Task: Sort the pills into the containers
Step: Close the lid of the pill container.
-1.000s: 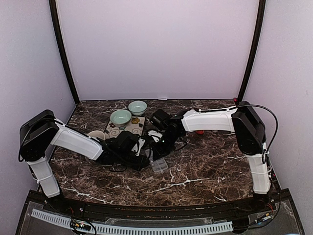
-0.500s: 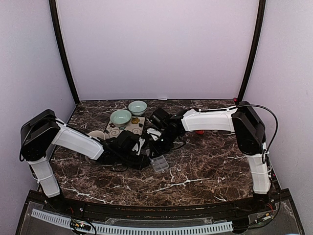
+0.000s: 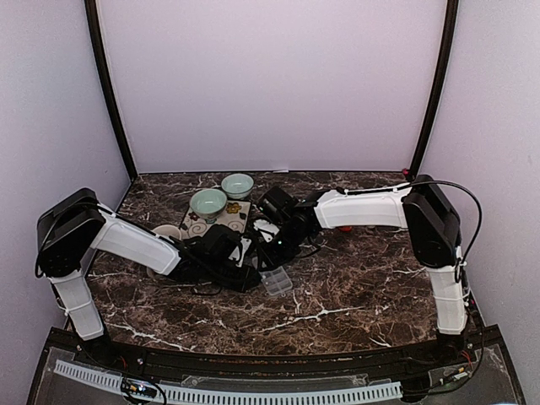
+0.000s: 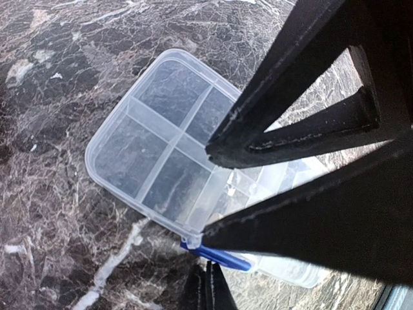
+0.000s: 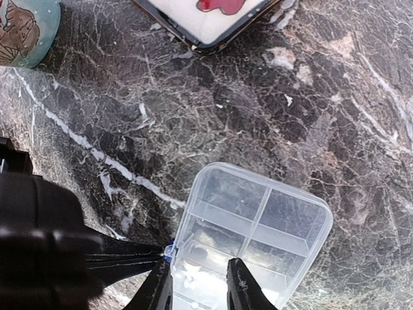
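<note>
Steadiness matters most at this step. The organiser box lies flat on the marble desk, near its middle and in front of both arms. It is well apart from the pale green bowl and the tray farther back.

The left fingers are pressed together, their tips against the blue clasp on the box's edge. Whether they nip the clasp or only lean on it cannot be told. The right fingers stand a little spread just above the end of the box by that clasp, with nothing visible between them.

This looks like a pill being let go into one of the cells, though no pill can be made out for certain; anything there is too small.

To do it well, the left side should brace the box without pushing, since light clear plastic on polished stone will likely skate at a nudge. The right fingers should stay centred over a single cell, then rise straight up before swinging away, so neither tip catches a divider or the wall. Both sets of fingers sit close together at the clasp, so the right arm's way out should lead away from the left.
</note>
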